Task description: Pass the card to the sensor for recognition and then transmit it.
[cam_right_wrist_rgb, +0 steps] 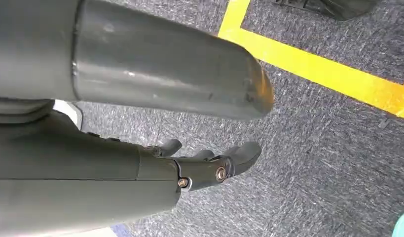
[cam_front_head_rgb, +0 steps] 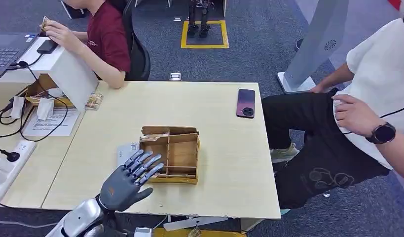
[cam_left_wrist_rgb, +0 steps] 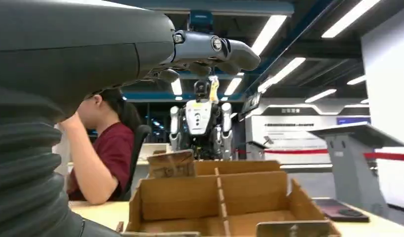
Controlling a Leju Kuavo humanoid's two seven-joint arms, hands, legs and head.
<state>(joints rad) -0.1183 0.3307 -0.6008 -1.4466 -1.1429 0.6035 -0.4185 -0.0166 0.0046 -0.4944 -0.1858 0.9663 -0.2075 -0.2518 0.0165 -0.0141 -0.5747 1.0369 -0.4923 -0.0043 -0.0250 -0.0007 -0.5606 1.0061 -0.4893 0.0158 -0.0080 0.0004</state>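
Step in hand looks like the reach for a card, nothing picked yet. Left hand (cam_front_head_rgb: 129, 178) hovers at approx 8 o'clock of the wooden box (cam_front_head_rgb: 174, 154), fingers spread, holding nothing, fingertips over the box's left edge. A card (cam_front_head_rgb: 154, 137) stands in the box's back-left compartment, approx 12 o'clock from the hand; a pale card-like item (cam_front_head_rgb: 125, 152) lies on the table (cam_front_head_rgb: 224, 163) just beside the box, prob. the sensor, but hard to tell. Right hand (cam_right_wrist_rgb: 209, 165) hangs over carpet, fingers extended, empty. Next move calls for going fwd and down to pinch the card's top edge w/o nudging the box.
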